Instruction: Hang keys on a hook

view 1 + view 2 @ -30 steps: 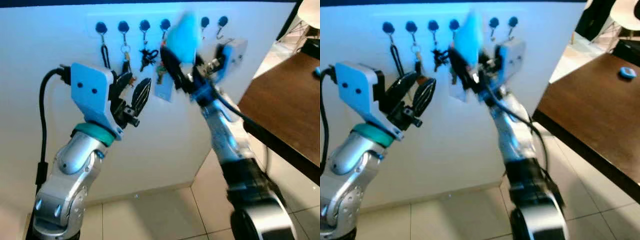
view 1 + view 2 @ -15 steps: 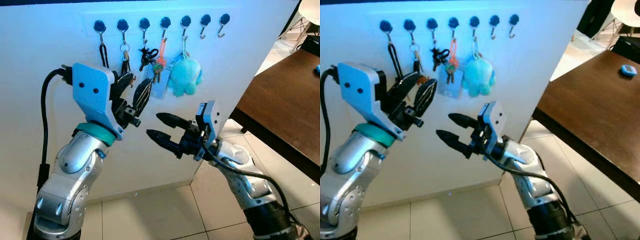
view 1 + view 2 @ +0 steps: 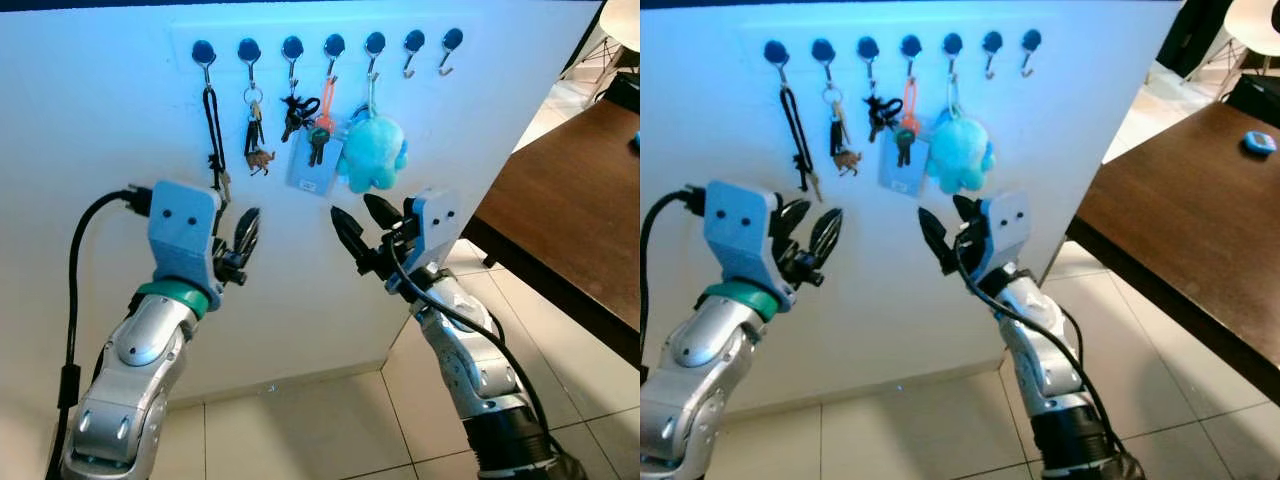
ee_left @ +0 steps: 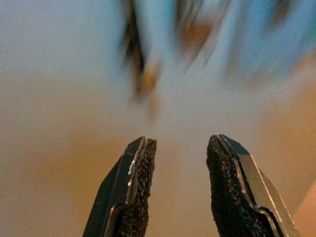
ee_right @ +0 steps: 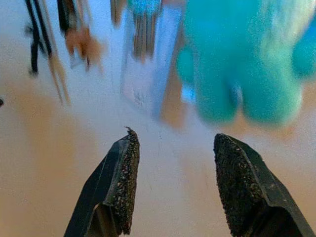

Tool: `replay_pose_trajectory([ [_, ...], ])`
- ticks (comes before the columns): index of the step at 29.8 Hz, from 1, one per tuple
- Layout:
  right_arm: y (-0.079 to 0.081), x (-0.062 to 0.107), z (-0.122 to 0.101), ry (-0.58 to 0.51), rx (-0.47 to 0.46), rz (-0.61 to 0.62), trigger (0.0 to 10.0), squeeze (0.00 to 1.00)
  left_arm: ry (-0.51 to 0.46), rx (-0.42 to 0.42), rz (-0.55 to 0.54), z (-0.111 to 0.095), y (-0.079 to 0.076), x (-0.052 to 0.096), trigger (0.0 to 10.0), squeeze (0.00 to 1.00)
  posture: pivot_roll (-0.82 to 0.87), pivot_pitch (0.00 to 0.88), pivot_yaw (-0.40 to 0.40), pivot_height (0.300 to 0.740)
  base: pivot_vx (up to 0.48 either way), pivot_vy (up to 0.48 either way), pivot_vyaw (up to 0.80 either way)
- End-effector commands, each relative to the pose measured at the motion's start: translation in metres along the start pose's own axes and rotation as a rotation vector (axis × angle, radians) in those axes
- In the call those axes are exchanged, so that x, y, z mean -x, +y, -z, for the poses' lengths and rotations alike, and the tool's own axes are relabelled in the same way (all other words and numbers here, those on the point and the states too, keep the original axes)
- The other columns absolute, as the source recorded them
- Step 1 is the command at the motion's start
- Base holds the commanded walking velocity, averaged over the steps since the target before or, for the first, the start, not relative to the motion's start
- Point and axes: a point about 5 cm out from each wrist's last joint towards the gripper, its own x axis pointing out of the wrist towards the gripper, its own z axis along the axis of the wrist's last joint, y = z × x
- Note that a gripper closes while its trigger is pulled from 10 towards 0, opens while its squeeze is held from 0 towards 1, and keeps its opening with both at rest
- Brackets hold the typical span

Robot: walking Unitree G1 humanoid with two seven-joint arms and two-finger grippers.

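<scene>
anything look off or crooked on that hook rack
Nothing stands out. The teal plush keychain hangs straight from its hook beside the other keys, the two end hooks are bare, and both grippers, left and right, are open below.

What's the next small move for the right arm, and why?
Probably lower the right gripper away from the wall and finish. The teal plush keychain already hangs from the fifth hook, and the gripper is open, holding nothing, just below it. The left gripper is open too, so nothing appears left to hang.
</scene>
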Motion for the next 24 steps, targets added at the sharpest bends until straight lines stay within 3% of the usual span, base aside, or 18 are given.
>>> replay_pose_trajectory([
  [1,-0.001,0.007,0.012,0.044,0.013,0.028,10.0,0.0,0.079,-0.033,-0.048,0.019,0.008,0.004,10.0,0.0,-0.04,0.063,0.056,0.74,0.0,0.0,0.0],
  [8,-0.009,0.011,0.02,0.061,0.031,0.143,10.0,0.0,0.128,-0.072,-0.083,0.038,0.011,0.007,10.0,0.0,-0.04,0.057,0.069,0.74,0.0,0.0,0.0],
  [21,-0.004,0.011,0.022,0.053,0.052,0.152,10.0,0.0,0.108,-0.078,-0.118,0.04,0.013,0.005,10.0,0.0,-0.04,0.066,0.064,0.74,0.0,0.0,0.0],
  [24,-0.003,0.01,0.023,0.051,0.054,0.151,10.0,0.0,0.1,-0.079,-0.121,0.04,0.012,0.006,10.0,0.0,-0.04,0.066,0.059,0.74,-0.345,0.0,0.0],
])
